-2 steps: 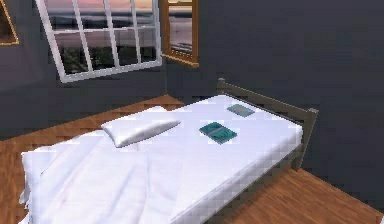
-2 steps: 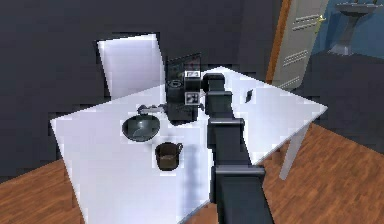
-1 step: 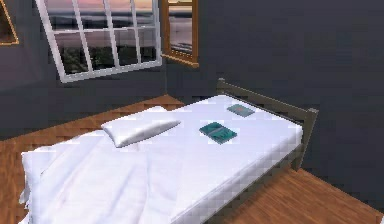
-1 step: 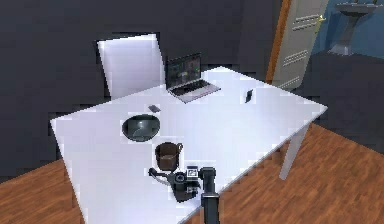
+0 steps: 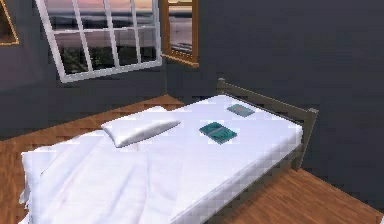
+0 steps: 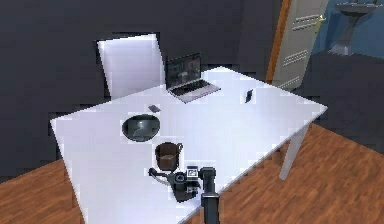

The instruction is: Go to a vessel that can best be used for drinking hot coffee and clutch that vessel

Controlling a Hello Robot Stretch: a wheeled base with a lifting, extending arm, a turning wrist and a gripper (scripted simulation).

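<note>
The arm (image 6: 210, 205) reaches across the table's (image 6: 270, 120) near edge, its gripper (image 6: 160, 177) close by the mug (image 6: 168, 155), seemingly lined up there for a grasp; whether it holds anything cannot be told. The mug, dark brown, upright and open-topped, stands near that edge, a bowl (image 6: 141, 126) farther in, a laptop (image 6: 190, 78) at the far edge before a chair (image 6: 130, 62).

Dark brown mug (image 6: 168, 156), upright, on white table (image 6: 240, 125), near its closest edge
</note>
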